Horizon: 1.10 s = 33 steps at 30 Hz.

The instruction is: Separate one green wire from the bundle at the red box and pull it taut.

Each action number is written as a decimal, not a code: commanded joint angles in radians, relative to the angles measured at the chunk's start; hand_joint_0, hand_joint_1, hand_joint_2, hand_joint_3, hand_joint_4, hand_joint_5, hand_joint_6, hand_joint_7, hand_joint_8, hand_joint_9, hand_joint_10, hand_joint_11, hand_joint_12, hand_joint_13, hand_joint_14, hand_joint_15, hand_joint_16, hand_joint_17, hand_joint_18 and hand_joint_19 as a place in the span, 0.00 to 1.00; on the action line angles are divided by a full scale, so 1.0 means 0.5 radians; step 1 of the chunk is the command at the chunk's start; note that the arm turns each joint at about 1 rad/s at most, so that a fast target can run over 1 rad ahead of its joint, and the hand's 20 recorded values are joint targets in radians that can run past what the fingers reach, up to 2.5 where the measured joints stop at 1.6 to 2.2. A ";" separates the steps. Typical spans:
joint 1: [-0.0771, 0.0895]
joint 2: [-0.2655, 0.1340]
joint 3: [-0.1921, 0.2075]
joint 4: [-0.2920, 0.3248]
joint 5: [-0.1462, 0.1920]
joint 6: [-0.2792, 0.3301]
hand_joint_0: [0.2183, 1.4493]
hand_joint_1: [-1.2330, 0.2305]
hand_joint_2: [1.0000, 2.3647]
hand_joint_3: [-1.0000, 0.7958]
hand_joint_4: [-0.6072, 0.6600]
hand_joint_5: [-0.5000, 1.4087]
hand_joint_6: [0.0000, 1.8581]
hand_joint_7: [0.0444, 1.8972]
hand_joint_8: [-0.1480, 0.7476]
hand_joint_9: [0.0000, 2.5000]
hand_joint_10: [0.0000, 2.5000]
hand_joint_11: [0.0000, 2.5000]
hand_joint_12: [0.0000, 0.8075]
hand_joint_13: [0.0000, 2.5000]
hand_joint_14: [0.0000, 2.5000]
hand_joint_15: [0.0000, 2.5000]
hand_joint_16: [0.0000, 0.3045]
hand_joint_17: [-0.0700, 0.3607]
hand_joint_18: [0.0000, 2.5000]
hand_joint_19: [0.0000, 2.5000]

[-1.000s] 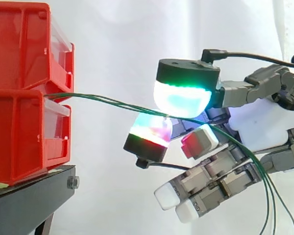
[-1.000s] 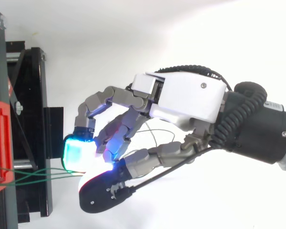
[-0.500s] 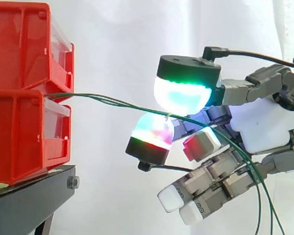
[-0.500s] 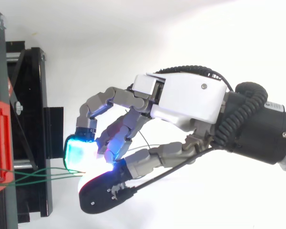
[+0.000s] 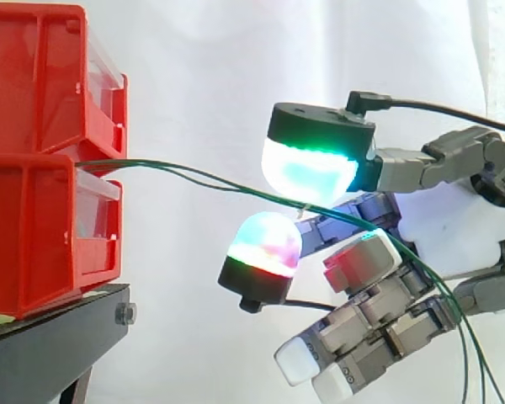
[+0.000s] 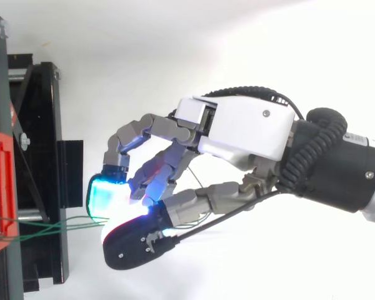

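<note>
Status: hand (image 5: 454,215) sits right of the red bins (image 5: 34,126), apart from them, fingers curled round the green wires (image 5: 126,162). Wires exit at the seam between upper and lower bin, by the clear drawer fronts (image 5: 101,210), and run right across open space in front of the white curtain (image 5: 194,67). Side view shows at least two strands, splayed slightly mid-span and merging where they meet the hand. The span is a shallow downward curve, not dead straight. They pass between two big pads. The upper pad (image 5: 310,172), glowing cyan and green, has the wires touching its underside. The lower pad (image 5: 265,240), glowing magenta and red, sits just below and to the left with a thin gap to the strands in this view, so the hold looks loose, more cage than hard pinch. Past the upper pad the wires bend down, cross in front of the other fingers and drop off the bottom edge at right. The remaining pads (image 5: 299,362) are tucked underneath, mostly white. In the top view the hand (image 6: 250,131) reaches left toward the black stand (image 6: 47,156), and the wires run from the red bins' edge and vanish under the fingertips (image 6: 106,194). Bins rest on the black stand.
</note>
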 commanded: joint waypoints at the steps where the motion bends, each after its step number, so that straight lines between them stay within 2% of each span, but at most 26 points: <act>1: 0.001 0.000 -0.016 0.071 0.004 0.002 0.22 0.31 0.00 0.28 0.59 0.17 0.47 0.45 0.44 0.52 0.01 0.46 0.44 0.31 0.01 0.18 0.17 0.44 0.23 0.17; 9: 0.001 0.000 -0.016 0.077 0.007 0.005 0.23 0.26 0.00 0.28 0.59 0.17 0.47 0.44 0.43 0.48 0.01 0.47 0.44 0.29 0.01 0.18 0.17 0.43 0.23 0.17; 11: 0.001 0.000 -0.016 0.077 0.007 0.002 0.24 0.25 0.00 0.28 0.58 0.17 0.47 0.44 0.43 0.48 0.01 0.47 0.43 0.29 0.01 0.18 0.17 0.43 0.22 0.17; 13: 0.004 0.000 -0.016 0.077 0.007 0.005 0.30 0.24 0.00 0.28 0.57 0.17 0.48 0.45 0.41 0.47 0.01 0.47 0.41 0.29 0.01 0.18 0.16 0.41 0.22 0.17; 19: 0.007 0.000 -0.016 0.077 0.010 0.005 0.33 0.25 0.01 0.35 0.54 0.17 0.49 0.47 0.42 0.48 0.01 0.47 0.41 0.29 0.01 0.18 0.16 0.41 0.22 0.18; 24: 0.007 0.000 -0.010 0.077 0.010 0.005 0.34 0.26 0.01 0.33 0.54 0.17 0.49 0.46 0.42 0.48 0.01 0.46 0.41 0.29 0.01 0.18 0.15 0.41 0.22 0.18; 33: 0.007 0.000 -0.004 0.077 0.010 0.005 0.33 0.26 0.00 0.28 0.54 0.19 0.47 0.50 0.43 0.48 0.01 0.43 0.41 0.29 0.01 0.18 0.15 0.40 0.22 0.18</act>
